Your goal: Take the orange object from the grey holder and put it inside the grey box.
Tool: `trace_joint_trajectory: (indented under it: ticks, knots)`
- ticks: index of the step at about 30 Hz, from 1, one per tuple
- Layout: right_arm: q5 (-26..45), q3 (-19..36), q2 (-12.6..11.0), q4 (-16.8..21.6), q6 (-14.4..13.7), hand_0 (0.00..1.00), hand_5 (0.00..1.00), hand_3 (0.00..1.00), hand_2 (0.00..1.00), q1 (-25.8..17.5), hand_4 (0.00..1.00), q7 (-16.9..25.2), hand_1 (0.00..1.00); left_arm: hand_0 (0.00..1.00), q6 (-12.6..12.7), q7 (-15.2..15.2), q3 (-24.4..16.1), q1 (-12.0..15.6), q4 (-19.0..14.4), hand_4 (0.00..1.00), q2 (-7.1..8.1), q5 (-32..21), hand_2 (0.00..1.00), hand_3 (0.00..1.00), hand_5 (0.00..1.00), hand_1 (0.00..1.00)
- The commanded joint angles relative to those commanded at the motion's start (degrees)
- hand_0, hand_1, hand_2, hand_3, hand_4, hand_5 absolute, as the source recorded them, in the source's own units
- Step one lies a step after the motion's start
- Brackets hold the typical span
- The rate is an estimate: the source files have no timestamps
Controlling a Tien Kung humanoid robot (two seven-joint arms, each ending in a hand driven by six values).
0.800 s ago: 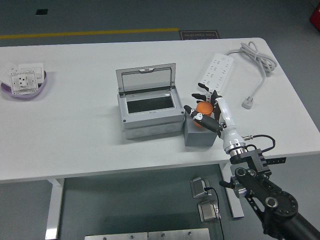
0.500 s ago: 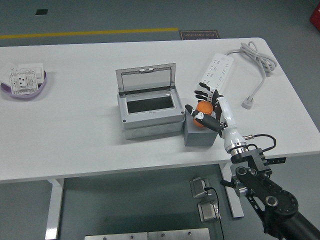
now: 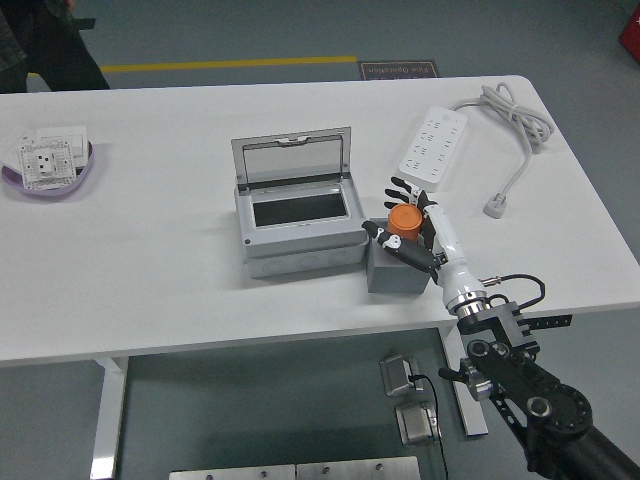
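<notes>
Head view, right hand (image 3: 408, 226) open around orange object (image 3: 404, 219)

Right hand lowered over grey holder (image 3: 398, 270) — person (image 3: 45, 45) appeared top-left.

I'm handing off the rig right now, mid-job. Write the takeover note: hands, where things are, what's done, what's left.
Right hand: fingers open around the orange object, just above the grey holder.
Left hand: out of view.
Grey box: left of the holder, lid open and tilted back, inside looks empty.
Done: the hand is placed around the object, which is not yet grasped; whether it is fully clear of the holder is hard to tell.
Left: grasp the object, carry it left over the box opening, lower it in, release.
</notes>
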Motion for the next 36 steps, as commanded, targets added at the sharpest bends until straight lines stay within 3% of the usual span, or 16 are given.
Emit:
trace_joint_trajectory:
  ticks: [13,14,19,20,25,26,31,32,36]
  knots:
    - [0.68,-0.65,0.08,-1.67,-0.46,0.727,0.297,0.885,0.787,0.24,0.931,-1.14,0.777,0.694,-0.31,-0.45,0.58,-0.04,0.00,0.729,0.01,-0.65,0.684,0.803,0.354,0.685]
    - [0.69,-0.64,0.09,-1.60,-0.55,0.707,0.094,0.827,0.727,0.23,0.737,-1.18,0.738,0.694,-0.33,-0.48,0.64,-0.03,0.00,0.730,0.00,-0.70,0.684,0.803,0.355,0.685]
    - [0.10,-0.53,0.13,-0.98,-1.00,0.707,0.094,0.827,0.727,0.08,0.737,-2.08,0.738,0.694,-0.44,-0.71,0.92,-0.04,0.00,0.730,-0.03,-0.97,0.684,0.803,0.355,0.685]
    - [-0.01,-0.52,0.12,-0.85,-1.15,0.684,0.003,0.768,0.679,0.00,0.559,-2.29,0.695,0.694,-0.45,-0.78,0.97,-0.06,0.00,0.729,-0.03,-1.06,0.684,0.802,0.354,0.685]
    - [-0.35,-0.46,-0.01,-0.33,-1.67,0.684,0.003,0.768,0.679,-0.36,0.559,-3.22,0.695,0.694,-0.52,-1.07,1.36,-0.07,0.00,0.729,-0.04,-1.53,0.684,0.802,0.354,0.685]
    - [-0.42,-0.45,-0.04,-0.22,-1.79,0.673,0.002,0.673,0.630,-0.40,0.199,-3.41,0.650,0.694,-0.54,-1.08,1.36,-0.05,0.00,0.728,-0.07,-1.54,0.684,0.801,0.351,0.684]
    - [-0.56,-0.51,-0.10,0.25,-2.24,0.673,0.002,0.673,0.630,-0.49,0.199,-4.15,0.650,0.694,-0.61,-1.01,1.33,0.07,0.00,0.728,-0.16,-1.47,0.684,0.801,0.351,0.684]
    - [-0.58,-0.51,-0.10,0.33,-2.35,0.521,0.002,0.485,0.502,-0.50,0.002,-4.27,0.494,0.694,-0.62,-1.02,1.34,0.08,0.00,0.726,-0.17,-1.48,0.684,0.800,0.349,0.684]
    - [-0.69,-0.48,-0.05,0.56,-2.84,0.521,0.002,0.485,0.502,-0.51,0.002,-4.62,0.494,0.694,-0.66,-1.10,1.42,0.04,0.00,0.726,-0.19,-1.61,0.684,0.800,0.349,0.684]
